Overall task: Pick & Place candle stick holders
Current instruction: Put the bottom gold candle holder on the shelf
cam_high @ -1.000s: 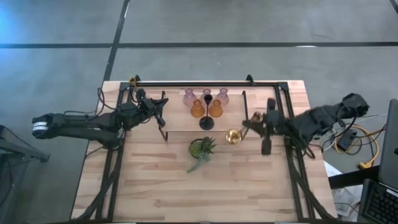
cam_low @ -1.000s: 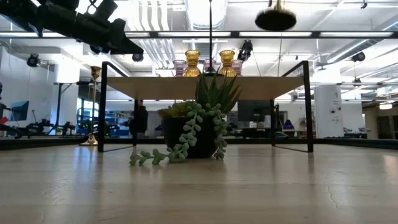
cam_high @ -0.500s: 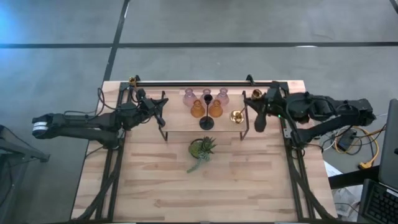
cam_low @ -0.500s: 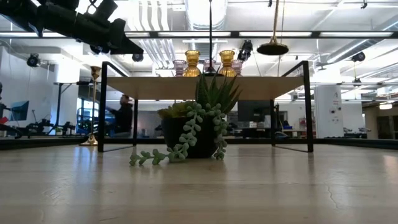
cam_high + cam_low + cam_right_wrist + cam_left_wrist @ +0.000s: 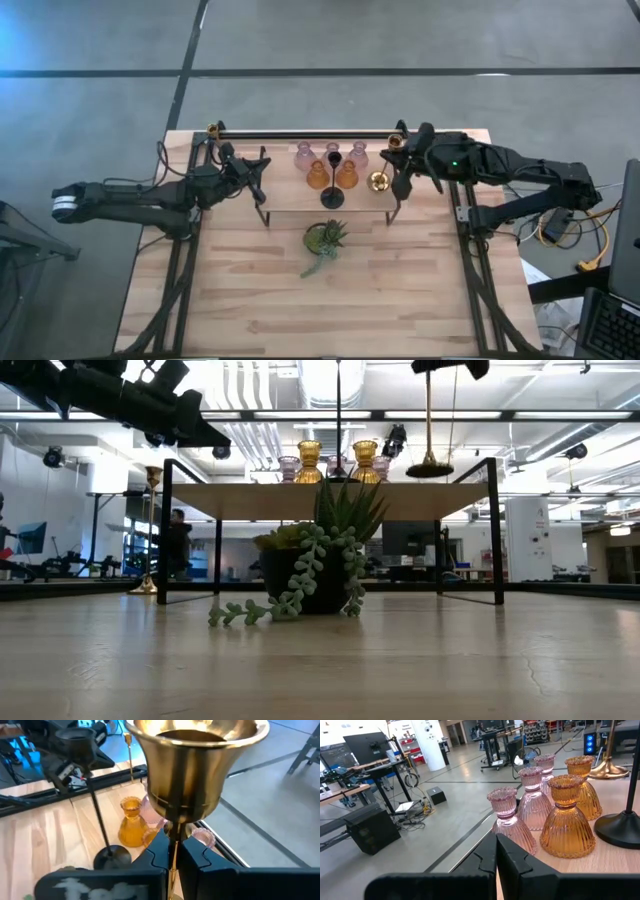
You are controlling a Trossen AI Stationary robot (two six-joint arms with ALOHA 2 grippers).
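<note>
The wooden table (image 5: 250, 300) fills the lower centre of the high view, with a black-framed shelf (image 5: 290, 200) across its upper middle. The left arm (image 5: 130, 197) reaches in from the left edge, its left gripper (image 5: 258, 172) at the shelf's left end, fingers pressed together on nothing, as the left wrist view shows. The right arm (image 5: 520, 175) comes in from the right edge; the right gripper (image 5: 402, 165) sits at the shelf's right end, its fingers clamped on the slim stem of a brass holder (image 5: 379, 182), just below the cup. In the low view that holder (image 5: 429, 420) hangs upright at the upper right of centre, its round base level with the shelf top; whether it touches cannot be told.

The small potted plant (image 5: 324, 240) stands at the frame's centre, just below the shelf.

On the shelf stand 6 more holders, clustered at upper centre: 3 pink glass holders (image 5: 304, 155) in the upper row, 2 amber glass holders (image 5: 318, 177) just below them, and the black holder (image 5: 332, 197) upright between the ambers, its round base nearest the plant. The left wrist view shows the pinks and ambers close together, the nearest pink (image 5: 510, 822) beside an amber (image 5: 568, 820). A 2nd brass holder (image 5: 151, 530) stands upright at the left of the low view, outside the shelf's left leg.
</note>
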